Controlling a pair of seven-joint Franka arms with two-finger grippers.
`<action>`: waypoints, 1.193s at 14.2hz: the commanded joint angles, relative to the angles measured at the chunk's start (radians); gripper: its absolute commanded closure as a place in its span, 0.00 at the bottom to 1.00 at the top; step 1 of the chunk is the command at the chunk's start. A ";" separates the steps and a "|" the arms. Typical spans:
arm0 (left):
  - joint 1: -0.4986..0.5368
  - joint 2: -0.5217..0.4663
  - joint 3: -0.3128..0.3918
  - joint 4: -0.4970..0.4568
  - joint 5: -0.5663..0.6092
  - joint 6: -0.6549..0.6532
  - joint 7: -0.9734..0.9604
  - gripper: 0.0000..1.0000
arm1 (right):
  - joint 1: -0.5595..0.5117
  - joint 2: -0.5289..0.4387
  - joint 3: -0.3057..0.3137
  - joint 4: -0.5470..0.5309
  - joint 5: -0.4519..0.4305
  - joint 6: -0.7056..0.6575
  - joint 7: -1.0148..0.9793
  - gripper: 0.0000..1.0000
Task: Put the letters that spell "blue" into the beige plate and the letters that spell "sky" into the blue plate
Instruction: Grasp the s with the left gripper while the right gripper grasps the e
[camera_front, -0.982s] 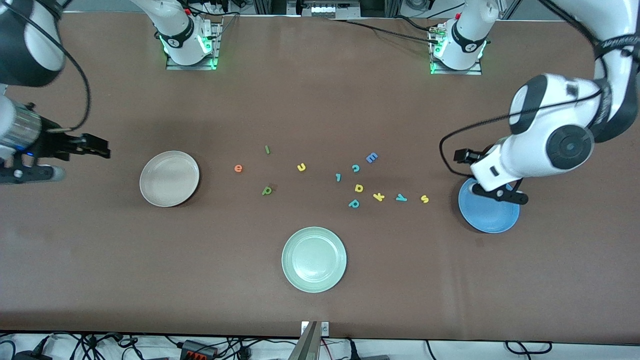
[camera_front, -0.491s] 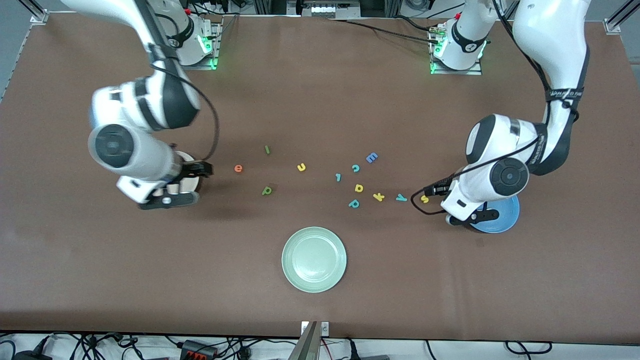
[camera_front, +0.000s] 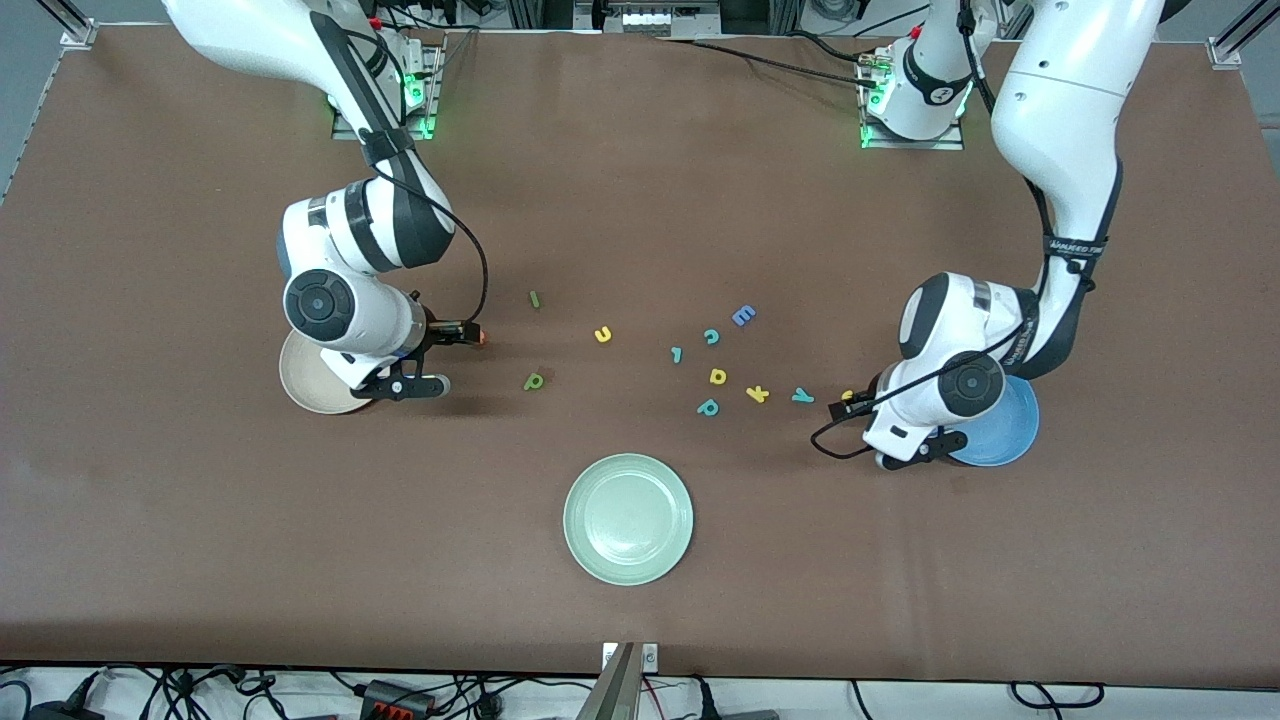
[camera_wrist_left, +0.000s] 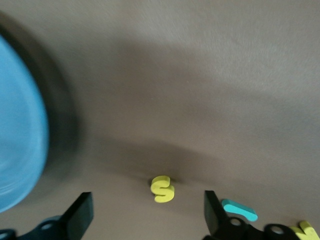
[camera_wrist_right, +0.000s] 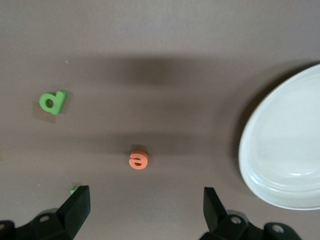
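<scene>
Fingers spread wide and empty on both: our right gripper (camera_wrist_right: 142, 212) is still well above the orange e (camera_wrist_right: 138, 159) beside the beige plate (camera_wrist_right: 280, 165), while our left gripper (camera_wrist_left: 149, 217) straddles the yellow s (camera_wrist_left: 162, 188) near the blue plate (camera_wrist_left: 20, 145), each poised for a short carry.

Glossy beige plate (camera_wrist_right: 285, 165), matt brown table (camera_front: 640, 200)

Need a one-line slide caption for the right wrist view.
Right pincer, open, hovers over the small orange foam letter e on the brown table, beside the round beige plate.
</scene>
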 joint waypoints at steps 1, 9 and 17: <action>0.002 -0.025 -0.005 -0.056 -0.007 0.053 0.000 0.29 | 0.048 0.021 -0.002 -0.024 0.014 0.061 0.075 0.00; -0.009 0.006 -0.006 -0.058 -0.007 0.107 0.000 0.39 | 0.068 0.076 -0.002 -0.091 0.014 0.178 0.083 0.10; -0.015 0.004 -0.006 -0.072 -0.007 0.097 0.001 0.80 | 0.079 0.081 0.000 -0.136 0.014 0.230 0.083 0.31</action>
